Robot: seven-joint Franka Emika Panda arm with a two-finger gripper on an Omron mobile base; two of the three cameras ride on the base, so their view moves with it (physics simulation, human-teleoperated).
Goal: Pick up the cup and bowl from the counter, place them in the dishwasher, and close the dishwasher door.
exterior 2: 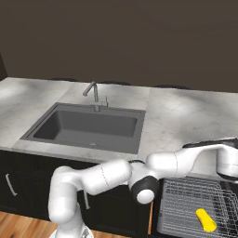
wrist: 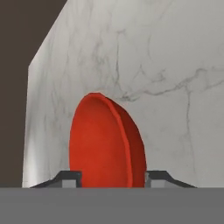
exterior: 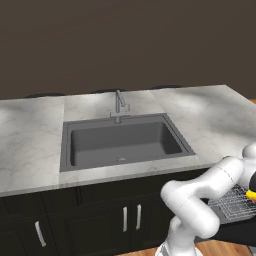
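The worktop [exterior: 30, 145] is the biggest thing before me, pale marble running the whole width, with a dark wall behind it. Set into it is the dark grey sink [exterior: 122, 142], and the tap [exterior: 119, 106] stands at its far edge. Below the worktop are dark cabinets [exterior: 100, 220] with silver handles.

My arm reaches low and to the right, out over the dishwasher [exterior 2: 195, 204]. Its silver rack [exterior 2: 186, 200] is slid out below the worktop edge.

In the hand view the bowl [wrist: 105, 142] sits between my two fingertips, with marble worktop behind it. It looks tipped on edge there, rim to the right, though that view rolls with my hand, so I cannot say how it truly stands. My hand [wrist: 113, 178] is about half wide, one fingertip [wrist: 70, 178] just beside the bowl on each side. I cannot tell whether they press it or merely flank it.

The cup [exterior 2: 205, 220] lies on its side in the rack, toward the near right part, well apart from the bowl.
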